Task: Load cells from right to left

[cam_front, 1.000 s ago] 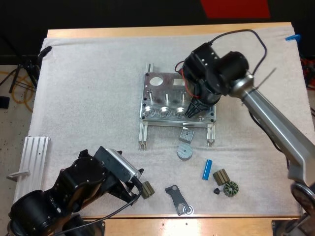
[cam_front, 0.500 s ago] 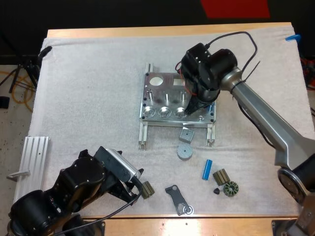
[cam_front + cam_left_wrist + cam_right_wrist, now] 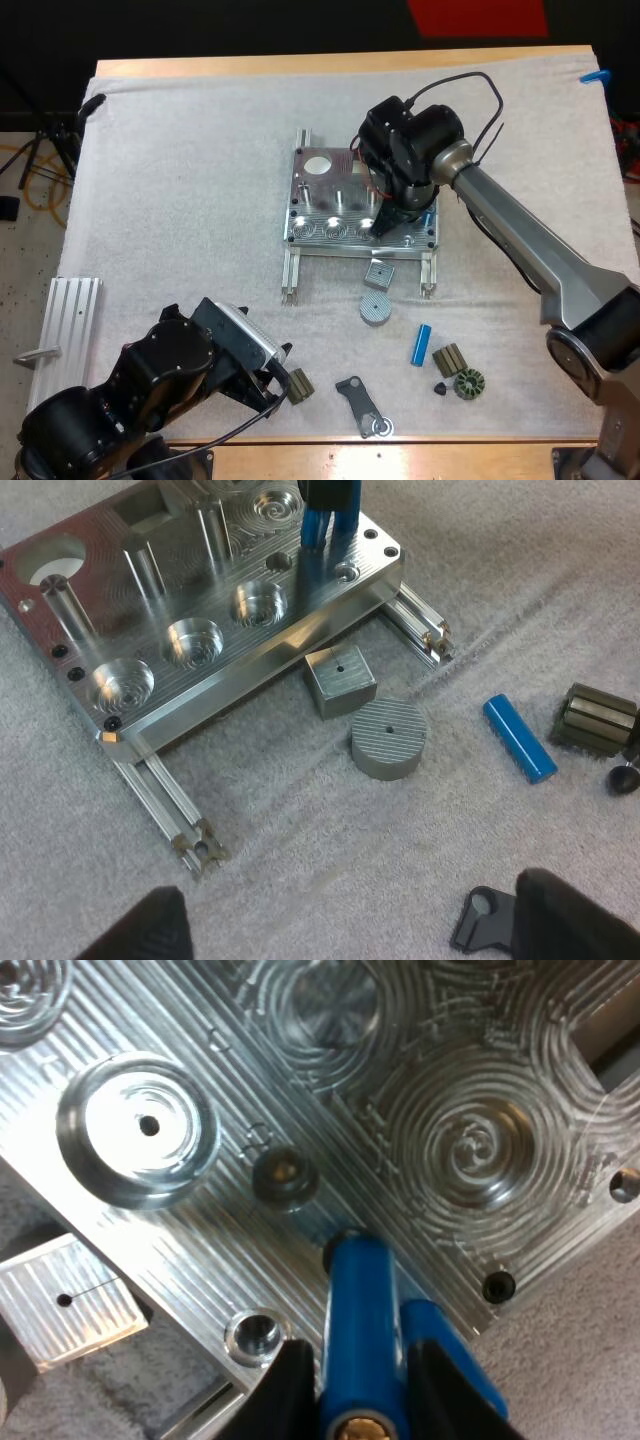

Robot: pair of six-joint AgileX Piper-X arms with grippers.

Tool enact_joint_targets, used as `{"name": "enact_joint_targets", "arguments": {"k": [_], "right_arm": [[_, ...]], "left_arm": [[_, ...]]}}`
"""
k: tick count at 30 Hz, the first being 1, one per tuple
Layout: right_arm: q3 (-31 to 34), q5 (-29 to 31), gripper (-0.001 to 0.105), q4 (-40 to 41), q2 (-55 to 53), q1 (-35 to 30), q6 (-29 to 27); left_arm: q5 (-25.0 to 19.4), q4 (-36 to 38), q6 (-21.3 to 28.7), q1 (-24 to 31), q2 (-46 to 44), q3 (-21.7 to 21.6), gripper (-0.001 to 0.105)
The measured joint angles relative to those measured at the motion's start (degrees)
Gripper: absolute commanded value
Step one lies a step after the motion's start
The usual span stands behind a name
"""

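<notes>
Loading looked barely started: R gripper (image 3: pixel 365 1370) had both fingers pressed on a blue cell (image 3: pixel 358 1300), held upright w/ its lower end at a small hole nr the right front corner of the fixture (image 3: pixel 322 190). Seated or not, couldn't tell. Three round pockets (image 3: pixel 188 640) along the fixture's front edge were empty, so nothing loaded there yet. Third blue cell (image 3: pixel 423 343) lay on the mat (image 3: pixel 180 180), apart from the fixture, nr small dark parts (image 3: pixel 462 380). L gripper (image 3: pixel 278 383) sat at the mat's near edge, fingers apart, holding nothing, just beside a small olive part (image 3: pixel 299 385).
</notes>
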Motion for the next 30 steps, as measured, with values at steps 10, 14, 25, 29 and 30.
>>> {"name": "enact_joint_targets", "arguments": {"k": [10, 14, 25, 29, 30], "right_arm": [[0.0, 0.4, 0.014, -0.3, 0.7, 0.0, -0.3], [-0.3, 0.4, 0.014, -0.1, 1.0, 0.0, -0.3], [-0.3, -1.4, 0.014, -0.3, 1.0, 0.0, 0.3], [-0.3, -1.4, 0.014, -0.3, 1.0, 0.0, 0.5], [-0.3, -1.4, 0.014, -0.3, 1.0, 0.0, 0.5]], "left_arm": [[0.0, 0.0, 0.0, 0.0, 0.0, 0.0, 0.065], [0.0, 0.0, 0.0, 0.0, 0.0, 0.0, 0.065], [0.0, 0.0, 0.0, 0.0, 0.0, 0.0, 0.065], [0.0, 0.0, 0.0, 0.0, 0.0, 0.0, 0.065], [0.0, 0.0, 0.0, 0.0, 0.0, 0.0, 0.065]]}}
